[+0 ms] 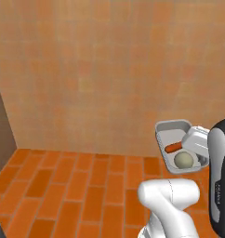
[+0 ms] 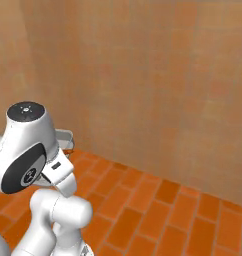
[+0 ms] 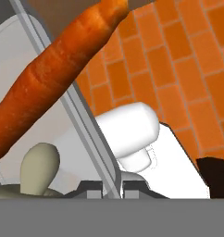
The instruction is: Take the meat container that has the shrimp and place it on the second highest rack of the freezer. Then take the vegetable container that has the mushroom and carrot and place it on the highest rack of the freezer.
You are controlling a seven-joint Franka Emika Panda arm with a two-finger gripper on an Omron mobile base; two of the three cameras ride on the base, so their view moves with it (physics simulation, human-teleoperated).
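The vegetable container [image 1: 172, 132] is held clear of the floor at the end of the arm, in front of a plain tan tiled wall [image 1: 100, 69]. It is a shallow grey tray, carried roughly level in the left base view, which is the likely reason its contents lie settled inside rather than spilling.

Contents, counted: one carrot [image 1: 173, 148] and one mushroom [image 1: 183, 160]. The carrot lies across the tray; the mushroom sits just beside it, nearer the robot. In the hand view the carrot [image 3: 53, 78] runs diagonally over the tray interior and the mushroom [image 3: 39, 169] stands below it, close to the rim.

The gripper [image 3: 111, 189] is fully closed on the near wall of the container [image 3: 86, 125]. One fingertip stands on each side of the thin rim, so the hold is a pinch on the wall, not a clamp around the body. A rim pinch of this kind probably suits a tray too wide for the jaws to span.

In the right base view the arm's large joint covers most of the tray; one corner of the container [image 2: 65, 136] shows beside it.

The orange brick floor [image 1: 77, 186] lies below the load. One dark panel [image 1: 2, 125] stands at the left edge of the left base view; its identity cannot be determined. Judged from this position, the container is in transit and not yet placed on the highest rack.
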